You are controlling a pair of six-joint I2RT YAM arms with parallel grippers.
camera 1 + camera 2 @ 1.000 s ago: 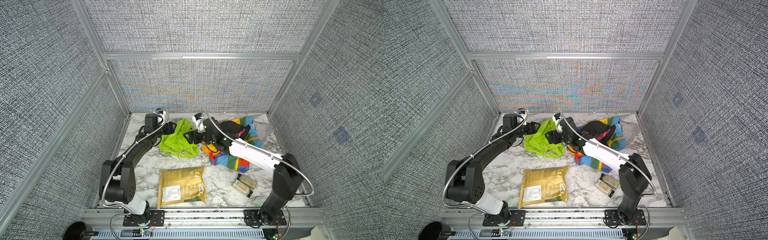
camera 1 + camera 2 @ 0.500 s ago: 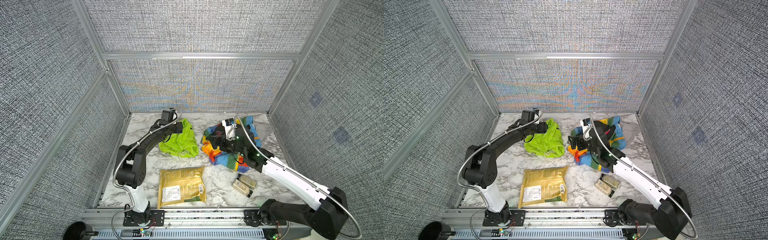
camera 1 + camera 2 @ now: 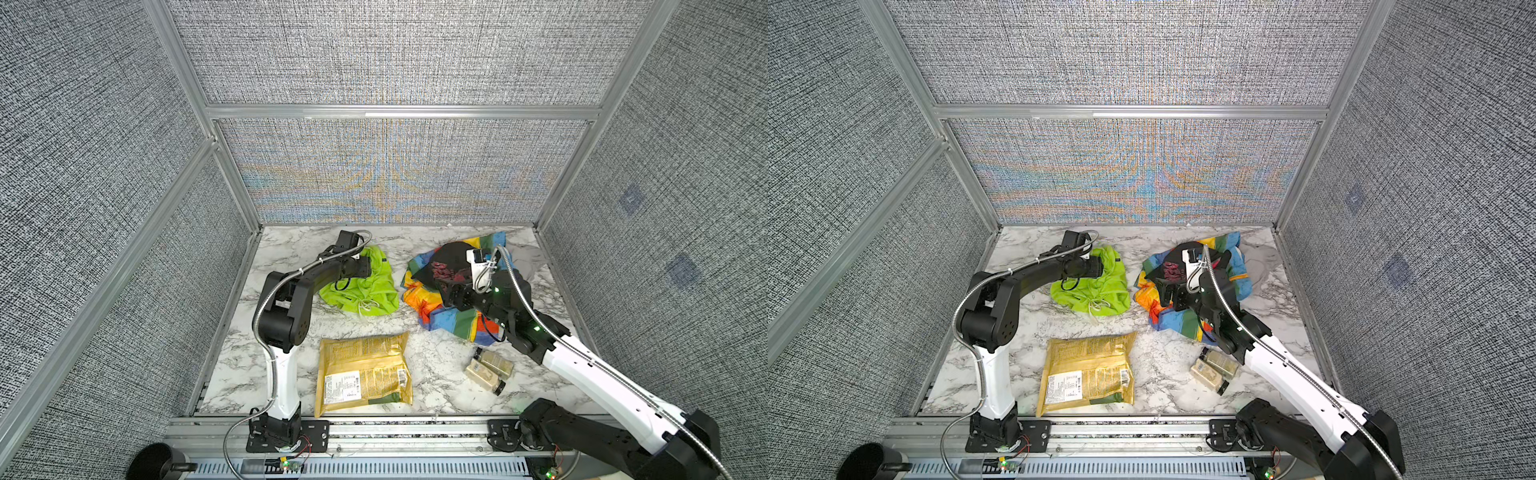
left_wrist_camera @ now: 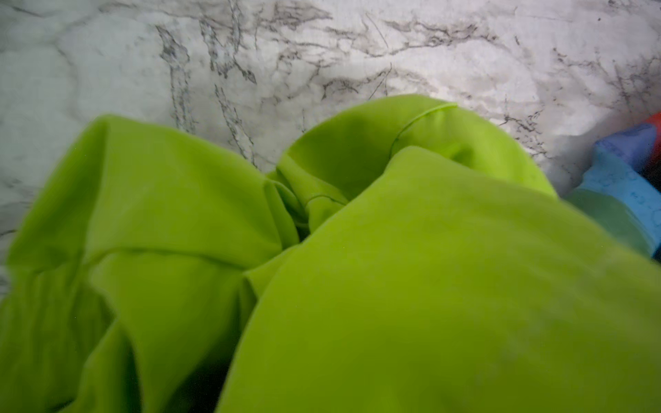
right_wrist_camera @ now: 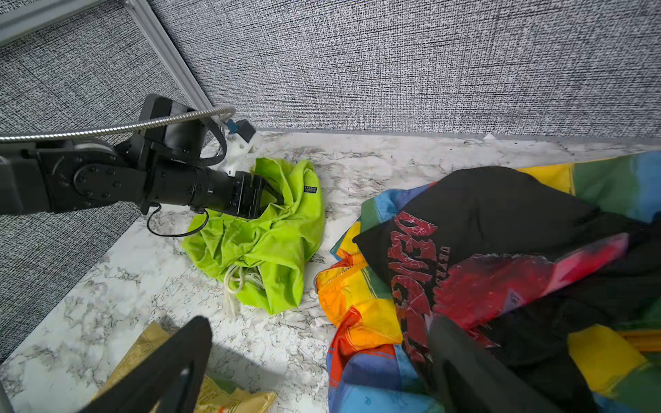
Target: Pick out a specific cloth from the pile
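The lime-green cloth (image 3: 365, 291) (image 3: 1100, 286) lies bunched on the marble, apart from the pile and to its left, with white cords (image 5: 236, 279) trailing out. My left gripper (image 3: 368, 266) (image 5: 266, 200) is pushed into its upper folds. Green fabric (image 4: 393, 286) covers the fingers, so their state is hidden. The pile holds a rainbow cloth (image 3: 440, 324) (image 5: 361, 311), a black cloth with red print (image 3: 449, 257) (image 5: 483, 214) and a grey cloth (image 3: 528, 262). My right gripper (image 3: 451, 291) (image 5: 314, 375) hovers over the pile's left edge, open wide and holding nothing.
A gold foil packet (image 3: 363, 370) lies near the front middle. Two small bottles (image 3: 488, 368) lie at the front right beside my right arm. Grey fabric walls close in the back and both sides. A black round object (image 3: 153, 461) sits outside the front left corner.
My right gripper opened wider and drew back right over the pile. My left gripper moved down into the green cloth, which sank onto the table.
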